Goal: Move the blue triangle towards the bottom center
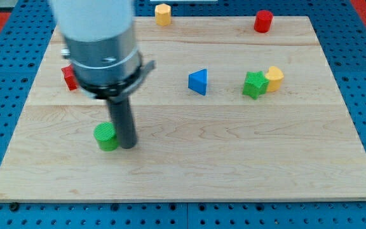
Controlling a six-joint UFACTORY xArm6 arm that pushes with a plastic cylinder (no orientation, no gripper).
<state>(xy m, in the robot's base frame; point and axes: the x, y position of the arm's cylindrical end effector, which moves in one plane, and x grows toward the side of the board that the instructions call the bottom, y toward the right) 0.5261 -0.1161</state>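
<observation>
The blue triangle (198, 81) lies on the wooden board (234, 165), a little right of the middle and in its upper half. My tip (128, 145) rests on the board at the lower left, far to the left of and below the blue triangle. It stands right against the right side of a green cylinder (106, 136). The arm's grey body hides part of the board's upper left.
A red block (69, 77) peeks out left of the arm. A yellow block (162, 13) and a red cylinder (263, 21) sit at the top edge. A green star-like block (255, 84) touches a yellow block (274, 78) at the right.
</observation>
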